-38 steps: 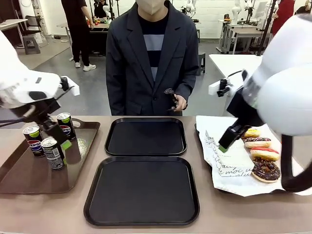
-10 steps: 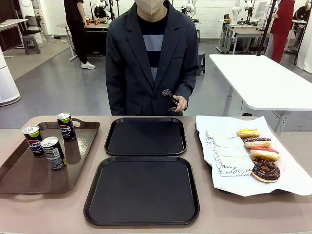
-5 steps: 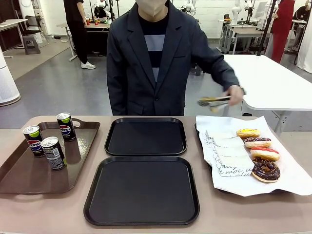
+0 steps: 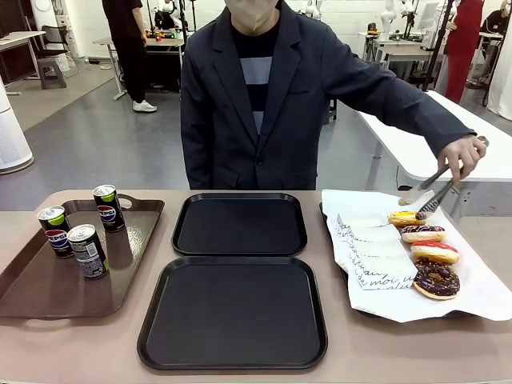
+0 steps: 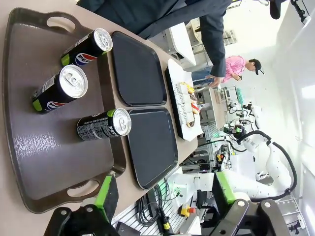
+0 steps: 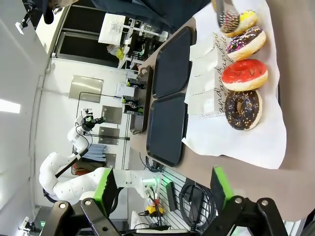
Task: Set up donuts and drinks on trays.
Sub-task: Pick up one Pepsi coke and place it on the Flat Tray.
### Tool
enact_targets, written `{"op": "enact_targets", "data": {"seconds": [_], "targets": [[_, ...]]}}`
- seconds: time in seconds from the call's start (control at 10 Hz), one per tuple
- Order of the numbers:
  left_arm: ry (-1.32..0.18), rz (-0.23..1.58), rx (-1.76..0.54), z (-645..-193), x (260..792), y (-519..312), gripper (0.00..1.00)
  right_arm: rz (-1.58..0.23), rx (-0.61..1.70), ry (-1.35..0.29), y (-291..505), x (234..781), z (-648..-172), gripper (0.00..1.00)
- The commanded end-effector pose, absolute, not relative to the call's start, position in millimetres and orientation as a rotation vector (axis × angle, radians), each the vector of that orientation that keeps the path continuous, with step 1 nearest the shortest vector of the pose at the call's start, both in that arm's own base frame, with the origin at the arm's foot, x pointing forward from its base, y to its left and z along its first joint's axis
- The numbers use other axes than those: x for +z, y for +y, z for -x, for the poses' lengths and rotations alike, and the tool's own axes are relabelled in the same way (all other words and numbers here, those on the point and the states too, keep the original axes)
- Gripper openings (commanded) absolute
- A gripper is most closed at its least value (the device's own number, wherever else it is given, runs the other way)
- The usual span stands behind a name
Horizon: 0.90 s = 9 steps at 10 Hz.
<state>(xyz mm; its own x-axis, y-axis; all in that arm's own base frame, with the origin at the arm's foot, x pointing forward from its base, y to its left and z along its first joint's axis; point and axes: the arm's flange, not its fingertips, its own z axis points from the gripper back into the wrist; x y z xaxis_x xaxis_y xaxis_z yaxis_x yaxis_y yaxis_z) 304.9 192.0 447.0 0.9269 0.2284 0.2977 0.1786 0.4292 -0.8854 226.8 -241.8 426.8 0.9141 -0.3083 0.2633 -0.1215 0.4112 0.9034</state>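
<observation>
Donuts [image 4: 422,234]: four, lying flat in one row on the white paper sheet [image 4: 376,272] at table right. The row runs far-to-near, with white sleeves [image 4: 372,240] just left of it. Icing far to near: yellow, chocolate with sprinkles, red, chocolate.

Delta vs earlier: both my arms have pulled back from over the cans and the donuts. The person's hand [image 4: 462,152] swung from their chest out to the right, and the tongs [image 4: 436,192] now angle down with tips at the yellow-iced donut [image 4: 407,218]; contact unclear.

Drinks [image 4: 86,250]: three cans, upright, long axis vertical, silver tops up, on the brown tray [image 4: 48,296] at left.

Trays [image 4: 233,312]: two black, flat, one behind the other mid-table.

My left claw [image 5: 165,194]: pads wide apart. Right claw [image 6: 162,184]: same.
</observation>
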Motion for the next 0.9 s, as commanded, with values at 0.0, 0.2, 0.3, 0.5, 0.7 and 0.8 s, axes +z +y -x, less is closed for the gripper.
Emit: {"op": "enact_targets", "data": {"seconds": [0.0,0.2,0.3,0.5,0.7,0.8], "targets": [[-0.412,1.152,0.037,-303.3,447.3,194.4,1.00,-1.164,-0.107,-0.443,-244.0,427.6,-227.6,1.00],[-0.412,1.152,0.037,-303.3,447.3,194.4,1.00,-1.164,-0.107,-0.443,-244.0,427.6,-227.6,1.00],[-0.412,1.152,0.037,-303.3,447.3,194.4,1.00,-1.164,-0.107,-0.443,-244.0,427.6,-227.6,1.00],[-0.412,1.152,0.037,-303.3,447.3,194.4,1.00,-1.164,-0.107,-0.443,-244.0,427.6,-227.6,1.00],[-0.412,1.152,0.037,-303.3,447.3,194.4,1.00,-1.164,-0.107,-0.443,-244.0,427.6,-227.6,1.00],[-0.412,1.152,0.037,-303.3,447.3,194.4,1.00,-1.164,-0.107,-0.443,-244.0,427.6,-227.6,1.00]]}}
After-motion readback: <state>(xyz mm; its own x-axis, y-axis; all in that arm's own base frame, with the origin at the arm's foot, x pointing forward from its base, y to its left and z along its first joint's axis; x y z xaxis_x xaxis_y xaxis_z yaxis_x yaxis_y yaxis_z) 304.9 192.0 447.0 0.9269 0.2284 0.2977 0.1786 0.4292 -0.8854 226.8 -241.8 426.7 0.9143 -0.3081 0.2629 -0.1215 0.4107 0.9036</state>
